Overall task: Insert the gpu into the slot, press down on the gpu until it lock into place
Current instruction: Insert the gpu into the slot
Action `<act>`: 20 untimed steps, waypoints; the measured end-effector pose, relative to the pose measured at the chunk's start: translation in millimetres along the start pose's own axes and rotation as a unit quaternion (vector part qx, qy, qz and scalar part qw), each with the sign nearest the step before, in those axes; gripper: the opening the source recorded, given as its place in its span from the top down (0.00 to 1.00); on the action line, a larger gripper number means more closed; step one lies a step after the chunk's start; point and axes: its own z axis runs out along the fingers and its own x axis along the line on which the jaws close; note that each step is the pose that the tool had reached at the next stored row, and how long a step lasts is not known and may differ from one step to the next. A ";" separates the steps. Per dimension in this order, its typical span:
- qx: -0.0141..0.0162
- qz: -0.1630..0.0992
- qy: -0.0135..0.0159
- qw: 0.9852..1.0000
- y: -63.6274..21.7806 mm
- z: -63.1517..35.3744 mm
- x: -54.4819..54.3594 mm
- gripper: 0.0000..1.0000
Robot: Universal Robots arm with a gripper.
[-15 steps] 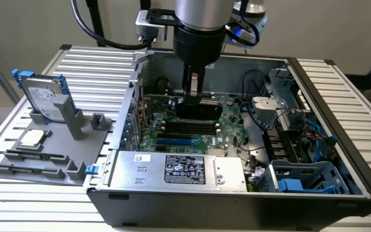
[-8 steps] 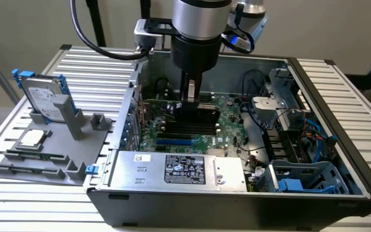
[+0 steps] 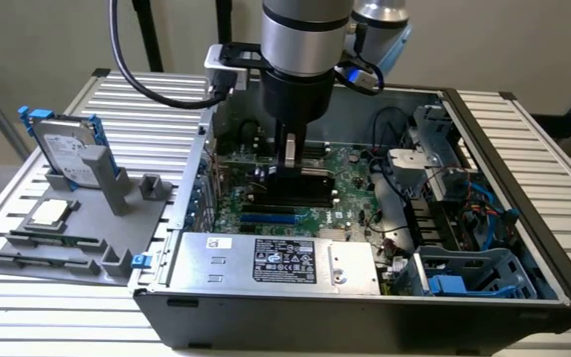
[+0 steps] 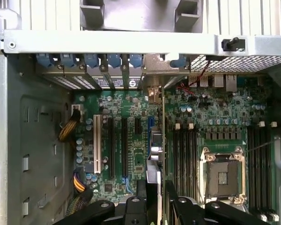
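Silver arm, black tool, looping black cable.

The arm comes down from above into the open computer case. The gripper holds the gpu upright between its fingers, low over the green motherboard. The blue slot lies just beside the card, toward the silver power supply; if they touch, I cannot tell. At the exterior view's left, a grey tray carries a hard drive.
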 end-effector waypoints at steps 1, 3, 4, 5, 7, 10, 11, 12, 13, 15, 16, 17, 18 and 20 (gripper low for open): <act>0.000 0.000 0.000 1.000 0.3 1.8 0.2 0.74; 0.000 0.000 0.000 1.000 0.9 5.4 0.5 0.74; 0.000 0.000 0.000 1.000 1.1 7.4 0.6 0.74; 0.000 0.000 0.000 1.000 1.4 9.1 0.8 0.74; 0.000 0.000 0.000 1.000 1.7 12.8 1.2 0.74; 0.001 0.000 0.000 1.000 2.2 18.3 1.6 0.74; 0.001 -0.001 0.000 1.000 2.4 20.0 1.8 0.74; 0.001 -0.001 0.000 1.000 2.6 21.8 1.9 0.74; 0.001 -0.001 0.000 1.000 2.8 23.6 2.1 0.74; 0.001 -0.001 0.000 1.000 3.1 27.4 2.3 0.74; 0.001 -0.001 0.000 1.000 3.2 29.2 2.5 0.74; 0.001 -0.001 0.000 1.000 3.3 30.9 2.7 0.74; 0.001 -0.001 0.000 1.000 3.5 32.7 2.8 0.74; 0.001 -0.001 0.000 1.000 3.7 35.7 3.1 0.74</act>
